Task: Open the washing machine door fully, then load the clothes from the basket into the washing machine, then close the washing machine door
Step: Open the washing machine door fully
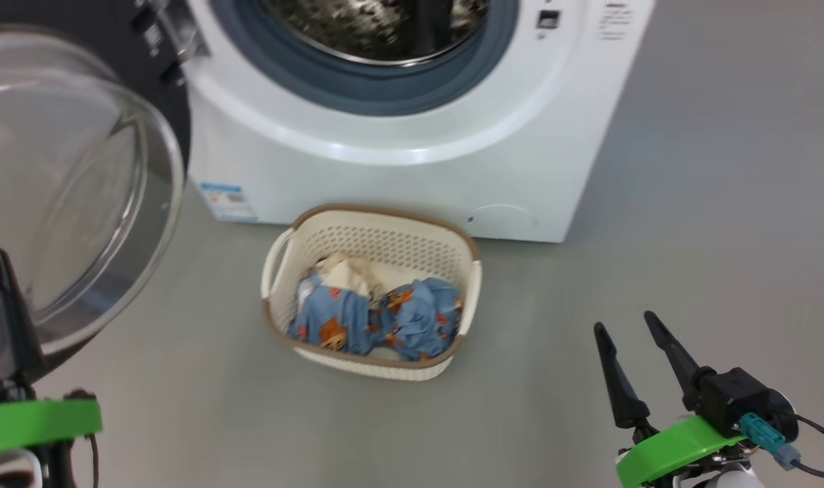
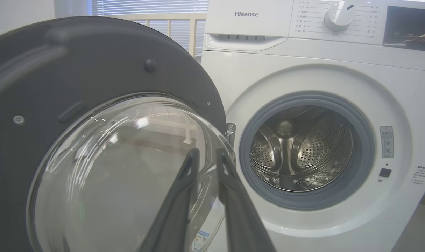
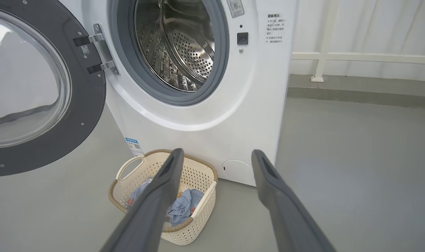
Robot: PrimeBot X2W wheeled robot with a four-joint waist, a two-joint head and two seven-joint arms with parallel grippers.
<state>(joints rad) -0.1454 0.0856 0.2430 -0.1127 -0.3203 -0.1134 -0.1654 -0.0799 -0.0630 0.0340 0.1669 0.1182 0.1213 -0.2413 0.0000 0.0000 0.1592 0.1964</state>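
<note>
The washing machine (image 1: 398, 183) stands on the grey floor (image 1: 690, 257) with its door (image 3: 90, 115) swung out on the hinge at its left side. This leaves the steel drum (image 3: 177, 45) and its grey-blue seal (image 2: 364, 154) uncovered. No clothing can be seen in the part of the drum that shows.

The basket (image 1: 384, 237) sits on the floor just in front of the machine's lower front edge, between the blue sticker (image 1: 228, 201) and the round white cap (image 1: 503, 220). Whether it touches the machine cannot be told. The clothes (image 1: 378, 315) lie bunched inside it: blue bear-print pieces fill the near half, and a cream cloth lies behind them toward the machine.

The left gripper (image 2: 208, 154) is close in front of the door's clear glass bowl, pointing toward it. Its 2 fingers (image 2: 184, 189) are parted by only a narrow slit and nothing is pinched between them. Whether they touch the glass cannot be told. In the head view it sits at the lower left, beside the door's lower rim.

The right gripper (image 1: 625, 324) hangs above the bare floor to the right of the basket, well apart from it. Its 2 fingers (image 3: 156, 196) are spread wide and hold nothing. In the right wrist view they point toward the basket and the machine's lower right corner.
</note>
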